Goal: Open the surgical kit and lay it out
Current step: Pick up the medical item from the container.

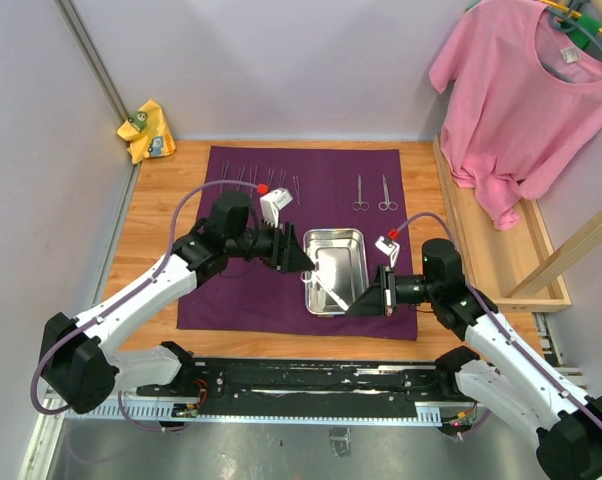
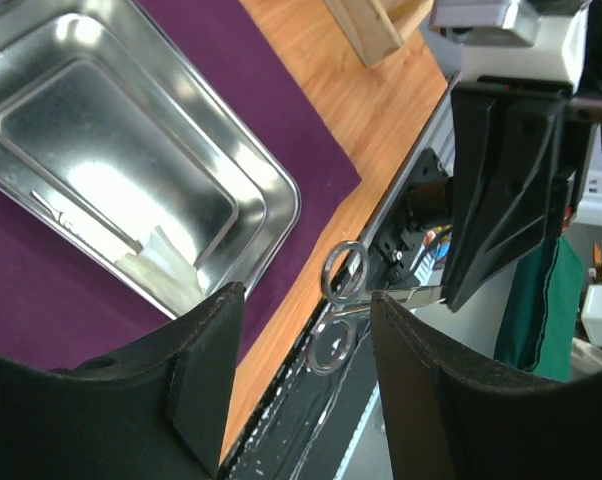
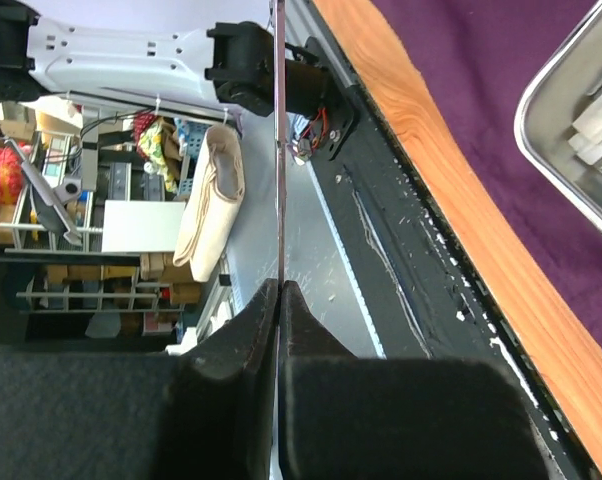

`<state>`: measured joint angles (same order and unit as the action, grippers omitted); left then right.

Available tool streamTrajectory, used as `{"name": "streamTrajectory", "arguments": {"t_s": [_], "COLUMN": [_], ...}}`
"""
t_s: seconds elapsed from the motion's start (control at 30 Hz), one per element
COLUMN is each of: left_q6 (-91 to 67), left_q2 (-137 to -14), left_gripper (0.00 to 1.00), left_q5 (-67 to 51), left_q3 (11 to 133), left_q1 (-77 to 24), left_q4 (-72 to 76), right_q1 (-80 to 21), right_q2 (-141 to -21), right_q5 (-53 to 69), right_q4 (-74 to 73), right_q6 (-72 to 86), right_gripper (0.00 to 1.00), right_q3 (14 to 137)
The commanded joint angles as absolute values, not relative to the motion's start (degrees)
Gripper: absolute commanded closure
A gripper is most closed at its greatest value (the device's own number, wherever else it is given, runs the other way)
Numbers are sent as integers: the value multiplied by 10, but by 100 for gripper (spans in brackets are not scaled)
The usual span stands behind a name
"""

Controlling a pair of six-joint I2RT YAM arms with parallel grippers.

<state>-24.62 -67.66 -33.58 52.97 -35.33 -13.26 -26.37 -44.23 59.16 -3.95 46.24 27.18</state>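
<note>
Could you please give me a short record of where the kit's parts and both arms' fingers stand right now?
cloth: purple wrap spread flat on the wooden table
tray: steel tray on the wrap, white gauze inside
laid out: two ring-handled tools and a row of slim ones along the wrap's far edge
right gripper: fingers shut on a ring-handled instrument
left gripper: fingers open, facing that instrument's rings
</note>
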Motion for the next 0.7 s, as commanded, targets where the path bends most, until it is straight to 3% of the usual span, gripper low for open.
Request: {"name": "streamTrajectory", "arguments": {"t_s": [0.0, 0.43, 0.67], "left_q6": [-240, -274, -283], "left_q2": [-672, -691, -700], "left_gripper": [43, 47, 66], "left_q5": [-377, -478, -498], "left_q3": [516, 503, 492], "left_q1": [-353, -351, -350], "left_q4": [-140, -75, -61], "right_q1": [-250, -266, -274], "right_q2": [-443, -454, -460], "right_q5": [652, 656, 654], "right_q4": [-11, 4, 17], "right_q6": [458, 456, 457], "right_gripper": [99, 99, 99], "right_q3": [289, 282, 282]}}
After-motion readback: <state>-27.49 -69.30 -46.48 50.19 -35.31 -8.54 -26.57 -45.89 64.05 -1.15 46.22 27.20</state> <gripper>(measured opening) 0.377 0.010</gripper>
